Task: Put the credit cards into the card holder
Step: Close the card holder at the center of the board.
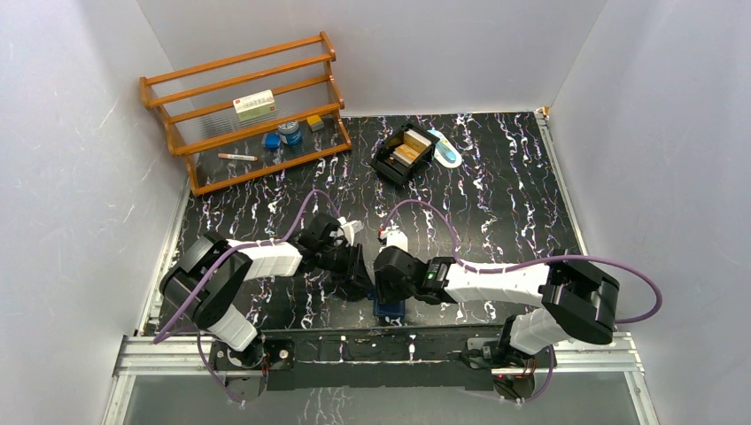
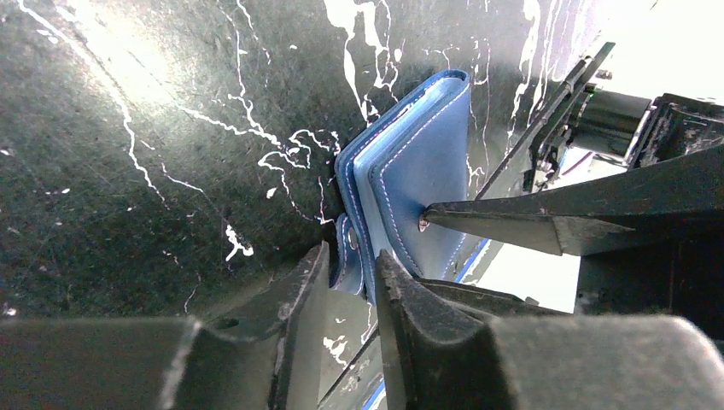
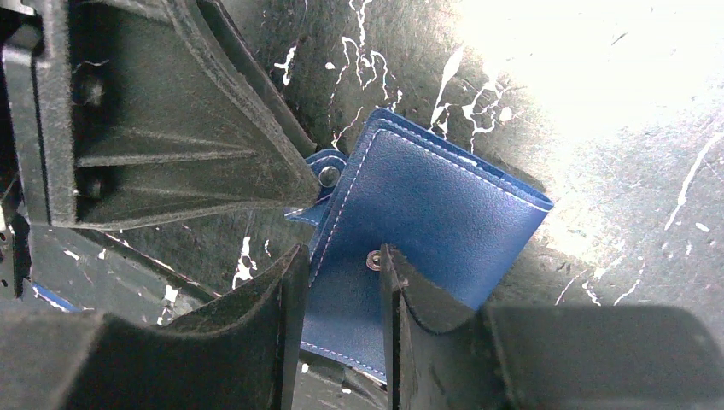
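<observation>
Pinched by its snap tab (image 2: 346, 246) in the nearly closed left end effector (image 2: 352, 253) and braced at the stud (image 3: 373, 259) by one fingertip (image 2: 452, 218) of the half-open, empty right end effector (image 3: 343, 252), likely for unsnapping: card holder (image 3: 435, 205), mid near edge of desk (image 1: 496, 204).

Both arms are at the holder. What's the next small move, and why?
Probably close the left fingers on the snap tab and peel the flap open while the right finger pins the cover. The holder is folded, the tab sits between the left fingers, the right finger's tip rests by the stud, and the cards lie in the tray.
</observation>
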